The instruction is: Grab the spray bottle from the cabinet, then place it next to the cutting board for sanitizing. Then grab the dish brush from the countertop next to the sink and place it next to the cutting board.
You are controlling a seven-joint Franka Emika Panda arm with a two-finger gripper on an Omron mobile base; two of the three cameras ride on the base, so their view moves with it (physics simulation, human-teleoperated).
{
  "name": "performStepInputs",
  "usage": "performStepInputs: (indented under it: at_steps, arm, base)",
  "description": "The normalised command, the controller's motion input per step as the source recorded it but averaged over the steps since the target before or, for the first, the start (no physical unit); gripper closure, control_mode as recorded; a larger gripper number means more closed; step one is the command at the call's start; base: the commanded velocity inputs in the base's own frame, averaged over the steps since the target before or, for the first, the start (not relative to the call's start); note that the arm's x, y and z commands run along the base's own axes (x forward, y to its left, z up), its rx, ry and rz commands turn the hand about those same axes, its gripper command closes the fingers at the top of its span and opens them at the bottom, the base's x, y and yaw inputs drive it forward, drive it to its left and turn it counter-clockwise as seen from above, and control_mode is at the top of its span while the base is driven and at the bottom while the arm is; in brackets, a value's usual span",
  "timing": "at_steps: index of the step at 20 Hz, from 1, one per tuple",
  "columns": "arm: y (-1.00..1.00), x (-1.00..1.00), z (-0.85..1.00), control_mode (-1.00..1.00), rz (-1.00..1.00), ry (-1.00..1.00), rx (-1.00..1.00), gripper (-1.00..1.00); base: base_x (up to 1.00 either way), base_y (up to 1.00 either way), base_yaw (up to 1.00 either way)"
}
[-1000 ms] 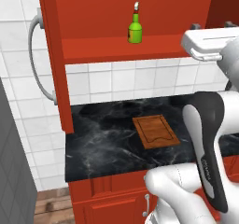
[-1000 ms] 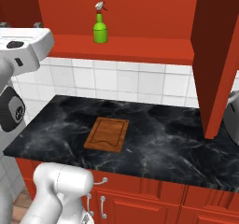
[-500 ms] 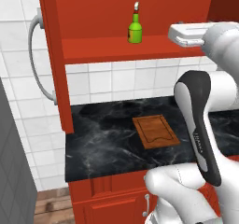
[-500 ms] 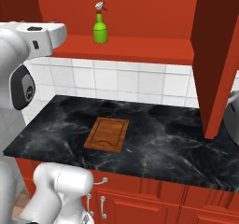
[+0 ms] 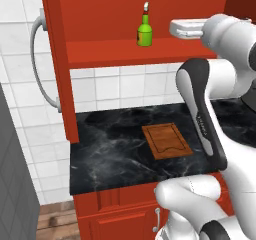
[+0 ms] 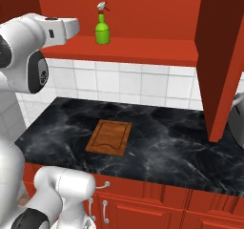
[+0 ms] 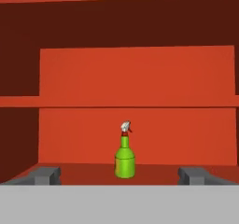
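Note:
The green spray bottle (image 5: 144, 31) (image 6: 102, 30) (image 7: 124, 160) stands upright on the red shelf of the open cabinet (image 5: 115, 51) (image 6: 143, 49). My gripper (image 7: 119, 177) is open, level with the shelf. It faces the bottle from a distance, with the bottle centred between the fingertips (image 7: 44, 175). In the base views my white hand (image 5: 187, 29) hovers beside the shelf, apart from the bottle. The brown cutting board (image 5: 167, 140) (image 6: 109, 136) lies flat on the black countertop (image 5: 110, 149) (image 6: 181, 142) below. The dish brush and the sink are out of view.
The cabinet's open doors hang out at both sides, one with a curved grey handle (image 5: 42, 69), the other (image 6: 221, 56) on the right. A grey appliance (image 5: 15, 184) stands at the left. A grey rounded object (image 6: 238, 118) sits at the counter's right end.
My hand has risen to shelf height and moved sideways toward the spray bottle. The bottle and the board have stayed put, and the gripper stays open.

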Motion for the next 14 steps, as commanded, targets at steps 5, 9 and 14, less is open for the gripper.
performStepInputs:
  at_steps: [5,9,14]
  arm:
    - [0.0,0.61,-0.31,-1.0,0.0,0.03,-0.02,-1.0]
    - [0.0,0.64,-0.21,-1.0,0.0,0.02,0.0,-1.0]
    - [0.0,0.67,-0.11,-1.0,0.0,0.05,0.0,-1.0]
  base:
    - [0.0,0.0,0.0]
    - [0.0,0.0,0.0]
    - [0.0,0.0,0.0]
